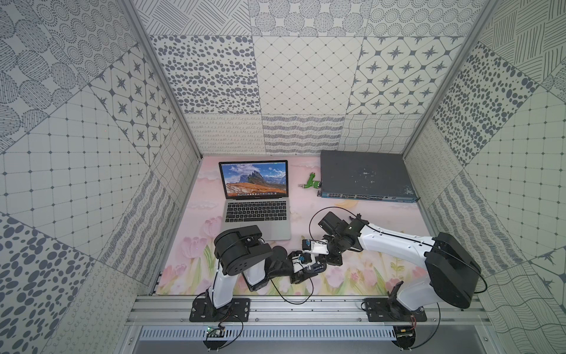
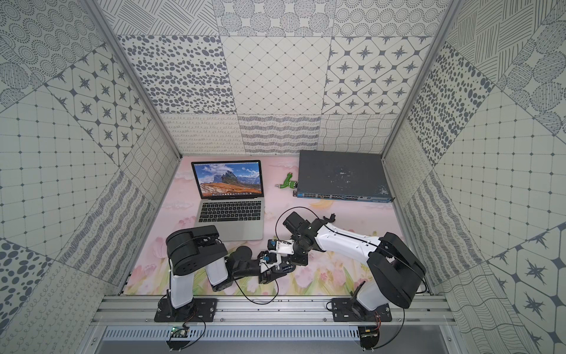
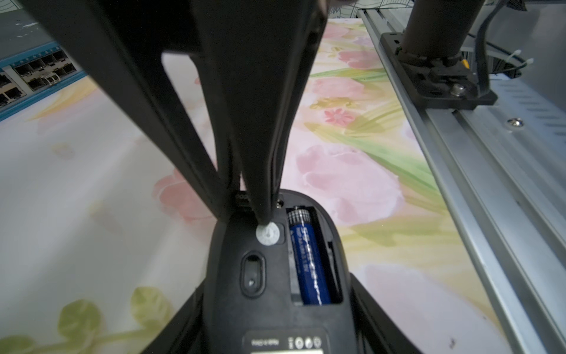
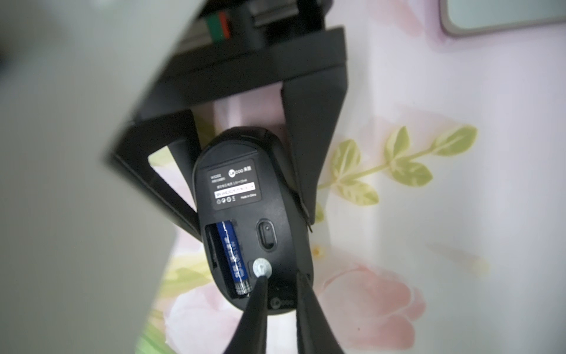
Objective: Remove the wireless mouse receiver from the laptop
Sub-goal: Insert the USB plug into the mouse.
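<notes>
Across the pink floral tabletop (image 1: 382, 220), both top views: a slim silver-grey laptop (image 1: 260, 228) stands open at the far left with its mountain wallpaper lit. A flat dark grey network switch (image 1: 364, 177) sits far right, with a green stick with a metal plug (image 1: 312, 183) between them. My left arm (image 1: 239, 254) and right arm (image 1: 392, 242) meet just off the laptop's near right corner.
Receiver, top views: I cannot pick out the tiny dark wireless mouse receiver, either along the laptop's edges or at the tools. It is too small to see.
Left wrist view: a black oval plastic mouse (image 3: 275, 291) lies belly-up with its battery bay uncovered and a blue cylindrical battery (image 3: 309, 260) inside. The right gripper (image 3: 245, 211) has its tips at the mouse's end, one beside a round white sticker (image 3: 268, 234).
Right wrist view: the left gripper (image 4: 252, 223) is clamped on the mouse's flanks. The right jaws are drawn nearly together with a thin gap; I cannot tell whether they pinch anything.
Risk, slip: if the right tips press hard on that end, I judge the mouse could pivot or squirt out of the side clamp.
Risk, loss: if the receiver is at those tips, a loose pinch could drop it onto the busy floral print, where I would struggle to find it.
Risk, task: if it is still in the laptop, this work at the mouse does not bring it out.
</notes>
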`<state>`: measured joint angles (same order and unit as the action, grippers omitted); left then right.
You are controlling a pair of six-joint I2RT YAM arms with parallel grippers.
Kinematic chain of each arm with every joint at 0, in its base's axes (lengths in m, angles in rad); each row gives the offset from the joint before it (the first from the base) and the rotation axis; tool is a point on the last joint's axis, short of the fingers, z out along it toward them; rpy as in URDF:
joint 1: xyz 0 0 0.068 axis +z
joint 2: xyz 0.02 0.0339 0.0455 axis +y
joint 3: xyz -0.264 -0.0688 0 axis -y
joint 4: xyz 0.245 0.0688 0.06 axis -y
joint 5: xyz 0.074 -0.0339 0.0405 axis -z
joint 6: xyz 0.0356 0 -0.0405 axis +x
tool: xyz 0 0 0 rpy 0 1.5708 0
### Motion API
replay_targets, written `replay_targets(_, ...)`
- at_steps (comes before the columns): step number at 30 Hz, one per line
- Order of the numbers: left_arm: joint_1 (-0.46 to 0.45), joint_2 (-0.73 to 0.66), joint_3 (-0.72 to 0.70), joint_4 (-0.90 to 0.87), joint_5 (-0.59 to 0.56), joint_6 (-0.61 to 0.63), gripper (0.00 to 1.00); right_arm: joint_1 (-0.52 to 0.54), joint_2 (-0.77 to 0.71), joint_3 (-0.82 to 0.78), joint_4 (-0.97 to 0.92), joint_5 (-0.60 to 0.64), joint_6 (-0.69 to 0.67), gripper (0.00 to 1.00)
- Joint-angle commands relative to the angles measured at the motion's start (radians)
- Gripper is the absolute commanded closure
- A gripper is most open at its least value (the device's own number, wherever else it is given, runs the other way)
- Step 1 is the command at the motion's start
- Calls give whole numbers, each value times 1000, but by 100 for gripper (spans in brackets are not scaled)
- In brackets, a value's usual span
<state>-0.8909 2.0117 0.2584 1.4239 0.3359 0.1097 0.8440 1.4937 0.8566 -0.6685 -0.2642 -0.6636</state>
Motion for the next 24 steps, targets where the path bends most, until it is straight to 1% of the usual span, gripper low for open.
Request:
replay_targets(1,4,4,3,-143,-3,-22,41,33,60,-28,-21,34,-69,86)
replay_targets(7,4,4,4,-144,-4,-24,41,39,44,-37,-23,29,-61,80)
replay_targets(13,4,4,4,-145,-3,-24,41,53,28,-46,-23,45,-50,67)
replay_targets(16,4,4,4,-145,-3,-24,41,57,22,-47,-23,47,-44,62)
replay_targets(20,4,2,5,-146,-3,-24,41,56,3,-44,-23,22,-33,57)
replay_targets(24,4,2,5,-146,-3,-24,41,55,-48,-45,-23,-12,-23,51)
